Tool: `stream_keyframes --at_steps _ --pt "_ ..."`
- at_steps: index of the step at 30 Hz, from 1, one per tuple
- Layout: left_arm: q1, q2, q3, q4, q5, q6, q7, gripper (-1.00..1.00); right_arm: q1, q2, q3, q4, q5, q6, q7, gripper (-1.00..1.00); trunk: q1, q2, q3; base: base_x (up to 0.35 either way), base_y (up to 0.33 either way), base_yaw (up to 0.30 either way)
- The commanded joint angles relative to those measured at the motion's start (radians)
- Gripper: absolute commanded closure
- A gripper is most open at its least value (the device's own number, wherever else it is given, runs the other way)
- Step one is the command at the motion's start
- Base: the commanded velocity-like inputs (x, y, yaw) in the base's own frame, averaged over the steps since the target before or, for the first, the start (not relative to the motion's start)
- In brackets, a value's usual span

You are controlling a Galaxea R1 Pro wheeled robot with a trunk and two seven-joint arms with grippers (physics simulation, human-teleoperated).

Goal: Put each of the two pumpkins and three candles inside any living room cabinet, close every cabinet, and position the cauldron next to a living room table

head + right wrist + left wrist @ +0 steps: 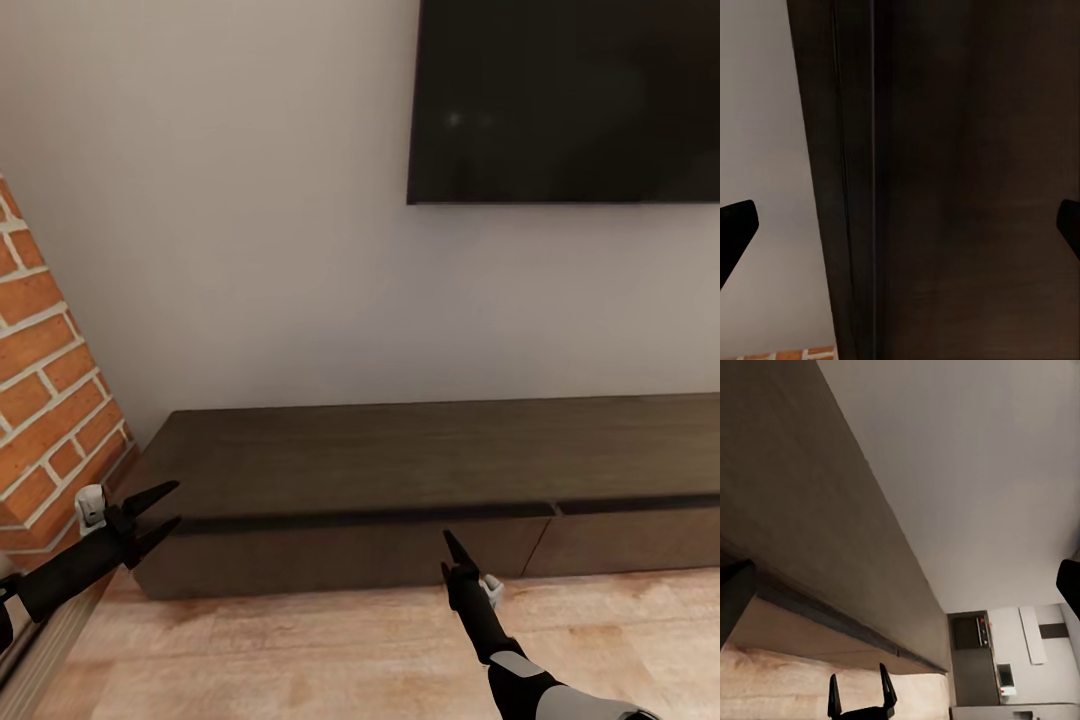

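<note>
While the low dark cabinet [400, 470] runs lengthwise along the wall, drawers shut, the right gripper [452, 552] hangs nearest its front, jaws spread; the left gripper [160, 510], also spread, flanks its end.

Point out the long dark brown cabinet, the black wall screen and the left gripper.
Long dark brown cabinet [400, 450]: head view, top surface.
Black wall screen [570, 100]: head view, panel middle.
Left gripper [165, 510]: head view, between fingertips.
</note>
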Motion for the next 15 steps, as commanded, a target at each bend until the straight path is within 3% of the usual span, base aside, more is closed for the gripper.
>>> stream_keyframes --at_steps 1,5,15 --pt "-0.001 0.000 0.001 0.000 -0.009 0.004 -0.009 -1.00 -0.001 0.000 0.007 0.001 -0.010 0.004 0.004 -1.00 0.000 0.000 -0.001 0.177 0.000 0.000" --pt "-0.001 0.000 0.001 0.000 -0.009 0.004 -0.009 -1.00 -0.001 0.000 0.007 0.001 -0.010 0.004 0.004 -1.00 0.000 0.000 -0.001 0.241 0.000 0.000" --pt "-0.001 0.000 0.001 0.000 -0.009 0.004 -0.009 -1.00 -0.001 0.000 0.007 0.001 -0.008 0.004 0.004 -1.00 0.000 0.000 -0.001 0.101 0.000 0.000"
